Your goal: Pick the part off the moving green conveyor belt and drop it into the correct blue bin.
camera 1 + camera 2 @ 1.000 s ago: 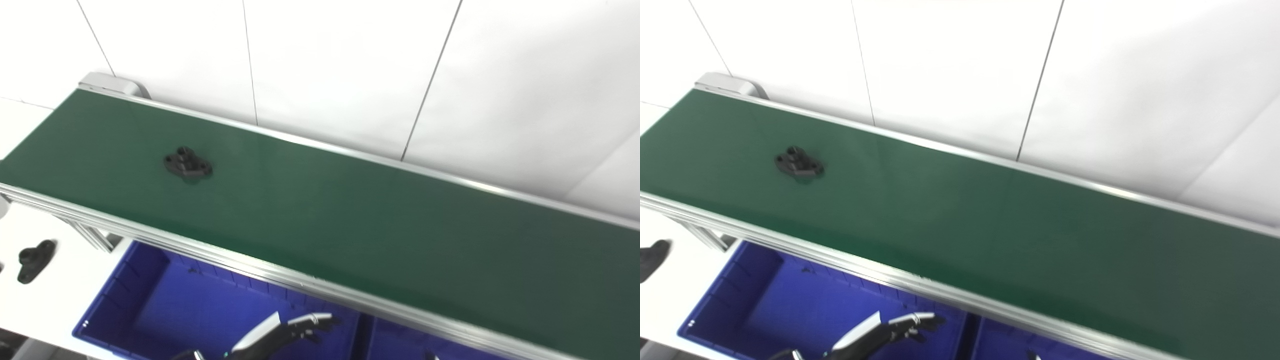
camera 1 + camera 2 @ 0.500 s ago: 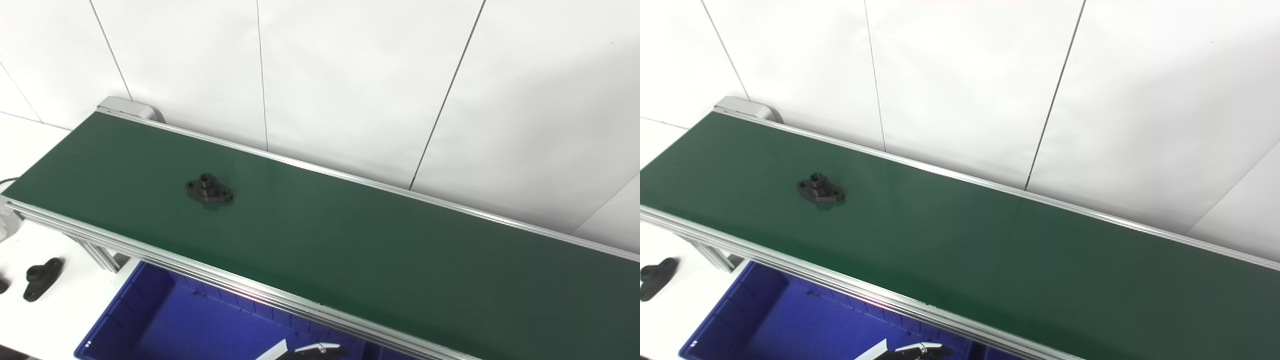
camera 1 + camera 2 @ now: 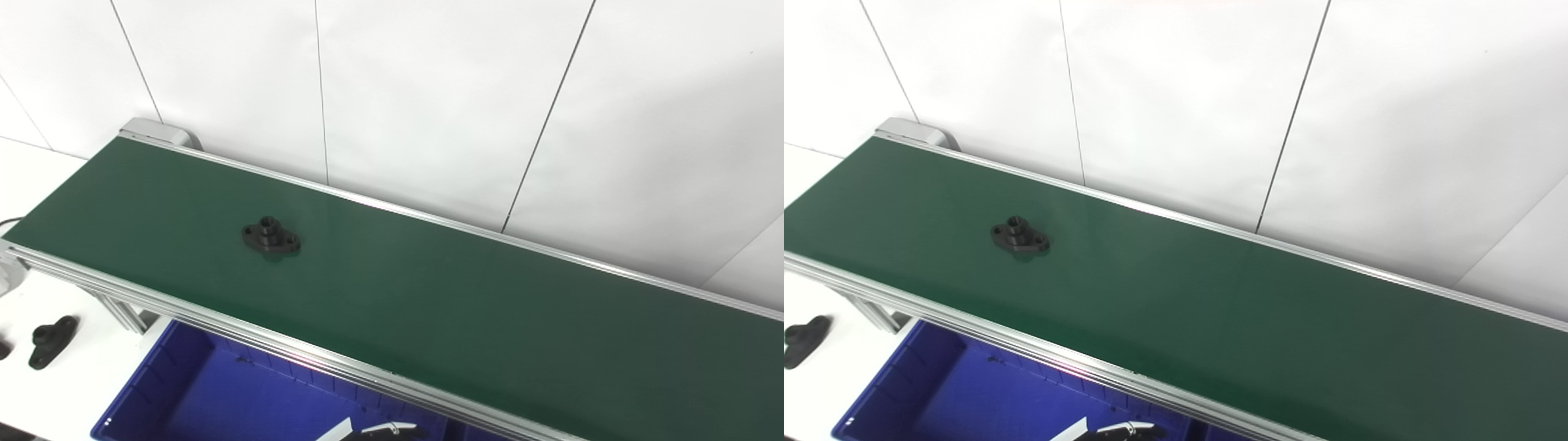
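Observation:
A black flanged part with a round hub lies on the green conveyor belt, left of its middle; it also shows in the right eye view. A blue bin sits below the belt's near rail. Only the fingertips of my left hand show at the bottom edge, over the bin, spread and holding nothing, well below and right of the part. My right hand is out of view.
The belt's aluminium near rail runs between the bin and the belt. A second blue bin's edge shows to the right. Another black part lies on the white table at the left. A white panelled wall stands behind.
The camera tilted up since one second ago, so my left hand sits lower in the picture. The part has ridden the belt to the right.

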You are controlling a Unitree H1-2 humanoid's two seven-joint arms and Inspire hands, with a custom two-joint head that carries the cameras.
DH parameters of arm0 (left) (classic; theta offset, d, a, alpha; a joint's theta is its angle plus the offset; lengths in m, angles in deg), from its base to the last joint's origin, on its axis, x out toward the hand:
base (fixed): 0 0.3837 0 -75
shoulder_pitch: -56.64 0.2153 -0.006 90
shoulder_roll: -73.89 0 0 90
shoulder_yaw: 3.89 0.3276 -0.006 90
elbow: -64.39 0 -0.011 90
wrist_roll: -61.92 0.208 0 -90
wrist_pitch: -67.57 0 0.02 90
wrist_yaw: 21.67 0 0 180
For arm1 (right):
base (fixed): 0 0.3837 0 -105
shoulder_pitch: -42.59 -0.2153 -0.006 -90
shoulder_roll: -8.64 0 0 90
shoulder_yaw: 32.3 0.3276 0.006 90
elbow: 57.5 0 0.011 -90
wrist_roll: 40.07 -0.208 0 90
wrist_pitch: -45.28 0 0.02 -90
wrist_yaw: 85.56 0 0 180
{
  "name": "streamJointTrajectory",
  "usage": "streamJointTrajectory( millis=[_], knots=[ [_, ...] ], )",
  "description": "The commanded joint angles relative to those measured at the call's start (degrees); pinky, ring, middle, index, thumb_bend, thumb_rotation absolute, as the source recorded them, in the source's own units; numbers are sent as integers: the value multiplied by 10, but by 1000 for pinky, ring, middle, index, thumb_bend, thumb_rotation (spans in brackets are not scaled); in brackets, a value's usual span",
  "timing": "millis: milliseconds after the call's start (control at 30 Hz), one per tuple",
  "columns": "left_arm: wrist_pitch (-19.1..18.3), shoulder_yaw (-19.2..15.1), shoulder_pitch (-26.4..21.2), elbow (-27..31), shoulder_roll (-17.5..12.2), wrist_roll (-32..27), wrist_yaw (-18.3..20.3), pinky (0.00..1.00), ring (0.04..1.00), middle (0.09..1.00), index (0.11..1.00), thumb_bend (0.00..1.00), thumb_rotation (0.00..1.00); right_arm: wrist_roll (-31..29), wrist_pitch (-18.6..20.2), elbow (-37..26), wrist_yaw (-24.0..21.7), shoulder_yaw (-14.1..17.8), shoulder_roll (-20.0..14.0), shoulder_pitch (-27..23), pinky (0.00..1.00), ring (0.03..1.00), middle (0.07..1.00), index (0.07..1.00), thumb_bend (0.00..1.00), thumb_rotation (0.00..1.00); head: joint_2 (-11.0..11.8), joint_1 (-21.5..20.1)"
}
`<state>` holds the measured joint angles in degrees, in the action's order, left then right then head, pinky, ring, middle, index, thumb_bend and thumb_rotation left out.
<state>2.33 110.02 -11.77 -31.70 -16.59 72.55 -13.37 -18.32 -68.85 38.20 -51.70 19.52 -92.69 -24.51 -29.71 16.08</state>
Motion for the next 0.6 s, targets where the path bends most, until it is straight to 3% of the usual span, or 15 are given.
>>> streamJointTrajectory(
  millis=[0,167,333,433,567],
  knots=[
    [21,3,-2,7,-5,3,-12,765,862,899,849,842,310,13,-28,-19,60,-15,-14,-7,519,702,796,876,842,415,-1,-1],
    [21,8,-5,3,-3,6,-20,758,856,892,844,848,316,5,-28,-56,106,-35,-32,-14,443,561,722,827,864,409,-4,-6],
    [21,9,-7,0,1,9,-24,766,862,894,843,850,305,-6,-28,-108,118,-39,-49,-29,415,520,690,795,855,365,-4,-5],
    [21,12,-9,-4,2,12,-30,760,856,892,841,855,316,-14,-28,-140,83,-7,-50,-24,474,569,674,790,875,405,-4,-5],
    [22,15,-12,-6,4,16,-35,758,852,891,842,855,314,-20,-28,-191,26,65,-35,-17,489,563,645,770,895,434,-5,-5]
  ],
)
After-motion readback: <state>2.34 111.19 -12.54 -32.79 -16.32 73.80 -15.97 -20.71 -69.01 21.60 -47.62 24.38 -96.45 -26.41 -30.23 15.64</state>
